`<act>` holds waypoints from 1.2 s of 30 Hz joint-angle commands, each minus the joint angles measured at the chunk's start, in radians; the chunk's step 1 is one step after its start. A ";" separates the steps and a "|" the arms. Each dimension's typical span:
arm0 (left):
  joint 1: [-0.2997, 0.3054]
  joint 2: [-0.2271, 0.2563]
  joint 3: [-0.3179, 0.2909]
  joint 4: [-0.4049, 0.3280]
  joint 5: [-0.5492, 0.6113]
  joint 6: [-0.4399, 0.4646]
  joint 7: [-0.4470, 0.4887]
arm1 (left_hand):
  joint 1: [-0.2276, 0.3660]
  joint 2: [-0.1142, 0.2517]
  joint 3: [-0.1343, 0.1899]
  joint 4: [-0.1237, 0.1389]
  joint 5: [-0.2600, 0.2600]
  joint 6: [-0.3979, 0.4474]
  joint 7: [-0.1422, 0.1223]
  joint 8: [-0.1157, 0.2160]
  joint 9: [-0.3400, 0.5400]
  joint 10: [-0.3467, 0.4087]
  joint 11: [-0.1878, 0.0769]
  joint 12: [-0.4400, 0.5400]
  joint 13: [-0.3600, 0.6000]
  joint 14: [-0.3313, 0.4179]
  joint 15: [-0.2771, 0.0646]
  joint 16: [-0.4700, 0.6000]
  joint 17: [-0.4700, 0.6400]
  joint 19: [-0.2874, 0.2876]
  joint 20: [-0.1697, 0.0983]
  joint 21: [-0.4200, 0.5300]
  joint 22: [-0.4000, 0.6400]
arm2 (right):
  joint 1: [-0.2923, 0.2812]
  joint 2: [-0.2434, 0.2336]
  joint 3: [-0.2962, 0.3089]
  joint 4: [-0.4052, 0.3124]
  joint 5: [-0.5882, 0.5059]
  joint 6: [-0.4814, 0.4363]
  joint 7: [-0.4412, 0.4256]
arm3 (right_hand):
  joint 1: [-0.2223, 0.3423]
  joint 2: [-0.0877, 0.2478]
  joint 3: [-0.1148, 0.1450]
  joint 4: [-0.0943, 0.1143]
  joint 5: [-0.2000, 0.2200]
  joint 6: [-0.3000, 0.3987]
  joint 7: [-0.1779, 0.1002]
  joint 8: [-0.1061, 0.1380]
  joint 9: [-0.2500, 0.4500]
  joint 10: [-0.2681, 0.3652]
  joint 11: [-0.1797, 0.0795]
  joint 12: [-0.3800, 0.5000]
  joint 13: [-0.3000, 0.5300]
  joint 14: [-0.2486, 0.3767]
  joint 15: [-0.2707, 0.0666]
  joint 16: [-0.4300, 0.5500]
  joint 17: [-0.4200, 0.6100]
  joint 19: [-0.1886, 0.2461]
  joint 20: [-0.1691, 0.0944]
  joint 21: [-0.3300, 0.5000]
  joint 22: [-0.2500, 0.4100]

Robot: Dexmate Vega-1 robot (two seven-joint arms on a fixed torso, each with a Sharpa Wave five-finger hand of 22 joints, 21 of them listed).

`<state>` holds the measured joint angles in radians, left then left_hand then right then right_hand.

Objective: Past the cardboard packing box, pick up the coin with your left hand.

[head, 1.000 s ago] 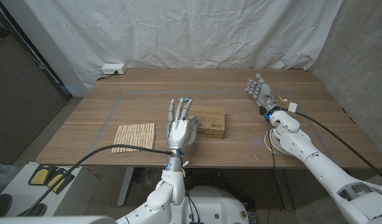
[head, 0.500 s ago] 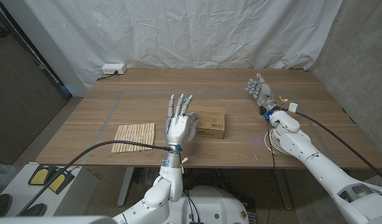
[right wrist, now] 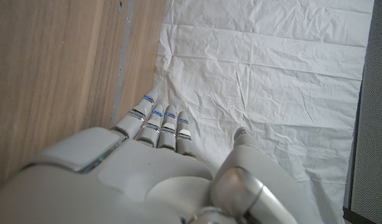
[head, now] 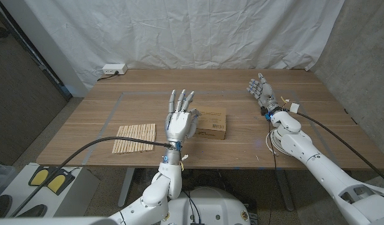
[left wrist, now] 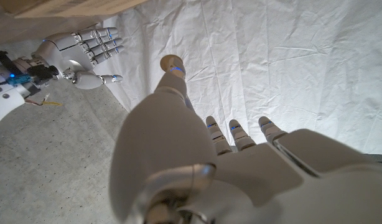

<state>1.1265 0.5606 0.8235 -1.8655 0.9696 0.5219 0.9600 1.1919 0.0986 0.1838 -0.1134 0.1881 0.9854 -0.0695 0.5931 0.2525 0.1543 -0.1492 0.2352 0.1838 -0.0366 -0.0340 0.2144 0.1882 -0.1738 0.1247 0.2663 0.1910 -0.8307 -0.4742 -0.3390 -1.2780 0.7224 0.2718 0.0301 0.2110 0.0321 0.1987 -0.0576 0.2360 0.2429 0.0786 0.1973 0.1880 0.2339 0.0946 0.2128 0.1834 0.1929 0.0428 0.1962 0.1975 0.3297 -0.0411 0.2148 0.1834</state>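
Since a second ago my left hand (head: 181, 123) has lifted, thumb and index finger pinching the coin, above the cardboard packing box (head: 208, 122); right hand (head: 261, 92) open, idle.

A flat brown cardboard packing box (head: 210, 122) (printed top) lies mid-table; its left end is hidden.
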 commanded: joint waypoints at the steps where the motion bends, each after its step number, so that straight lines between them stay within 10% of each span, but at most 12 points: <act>1: 0.005 0.021 -0.017 -0.038 0.029 -0.003 -0.031 | -0.002 0.009 0.009 0.001 0.006 0.074 0.032 0.012 0.001 0.013 -0.005 0.002 0.006 0.012 -0.053 0.000 0.003 -0.064 -0.006 0.003 0.002 | -0.010 -0.004 0.002 -0.018 -0.002 -0.001 -0.011 | -0.001 0.003 -0.003 0.002 -0.004 0.003 -0.005 0.001 0.003 0.002 -0.004 -0.002 0.003 0.009 0.004 0.004 0.005 0.006 -0.004 -0.002 0.006; 36: -0.008 0.056 -0.089 -0.129 0.098 -0.032 -0.089 | -0.004 0.006 0.013 0.001 0.007 0.071 0.026 0.028 0.002 0.044 -0.010 0.000 0.008 0.036 -0.056 -0.002 0.004 -0.051 -0.011 0.001 0.003 | -0.015 0.005 -0.003 -0.050 -0.019 0.013 -0.037 | 0.000 0.005 -0.005 -0.001 -0.004 0.003 -0.003 0.001 0.003 0.003 -0.004 -0.002 0.003 0.015 0.005 0.004 0.005 0.013 -0.004 -0.001 0.006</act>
<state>1.1275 0.6077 0.7618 -1.9635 1.0463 0.5047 0.8829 1.1893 0.1006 0.1906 -0.1147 0.1889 0.9944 -0.0785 0.5933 0.2526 0.1886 -0.1608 0.2352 0.1886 -0.0081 -0.0304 0.2145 0.1881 -0.1702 0.1213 0.2663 0.1910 -0.8410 -0.4730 -0.3404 -1.3167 0.7111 0.2773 0.0057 0.2110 0.0321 0.1988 -0.0576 0.2360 0.2430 0.0786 0.1973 0.1880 0.2340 0.0946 0.2128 0.1834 0.1984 0.0484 0.1962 0.1975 0.3296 -0.0412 0.2148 0.1834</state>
